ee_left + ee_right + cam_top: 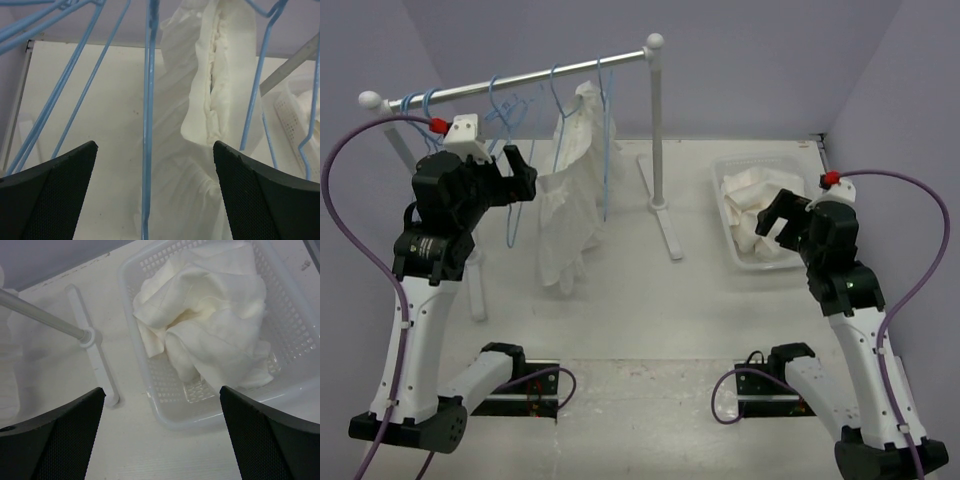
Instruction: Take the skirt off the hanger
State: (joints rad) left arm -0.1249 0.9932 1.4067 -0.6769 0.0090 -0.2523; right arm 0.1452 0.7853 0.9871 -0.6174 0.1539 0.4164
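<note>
The skirt (570,190), white and ruffled, hangs on a blue wire hanger (607,150) from the metal rail (510,80). My left gripper (517,168) is raised just left of it, open and holding nothing. In the left wrist view the skirt (210,100) fills the right half beyond my gripper (155,145), and a blue hanger wire (149,100) runs down between the black fingers (65,175), ahead of them. My right gripper (775,215) hovers open near the clear basket (720,170), its jaws empty (162,390).
Several empty blue hangers (505,110) hang on the rail left of the skirt, also close in front of my left gripper (55,100). The rail's white post (657,120) and foot (95,360) stand mid-table. A crumpled white cloth (210,315) lies in the basket (295,325).
</note>
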